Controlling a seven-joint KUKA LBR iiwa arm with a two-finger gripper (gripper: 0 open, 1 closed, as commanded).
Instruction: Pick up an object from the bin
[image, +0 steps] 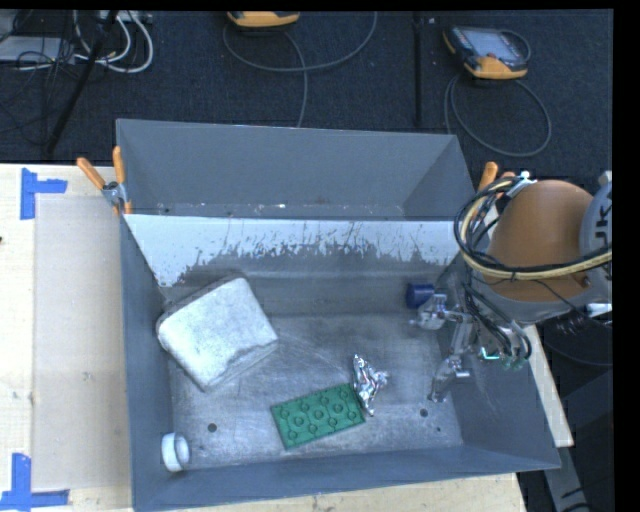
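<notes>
Hanging spread apart, jaws hold nothing beside a small blue object (419, 295).

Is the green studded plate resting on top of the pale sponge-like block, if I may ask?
No, the green studded plate lies flat on the bin floor, apart from the pale block.

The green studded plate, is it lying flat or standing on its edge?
Lying flat. The green studded plate rests on the bin floor, its rows of studs facing up.
</notes>
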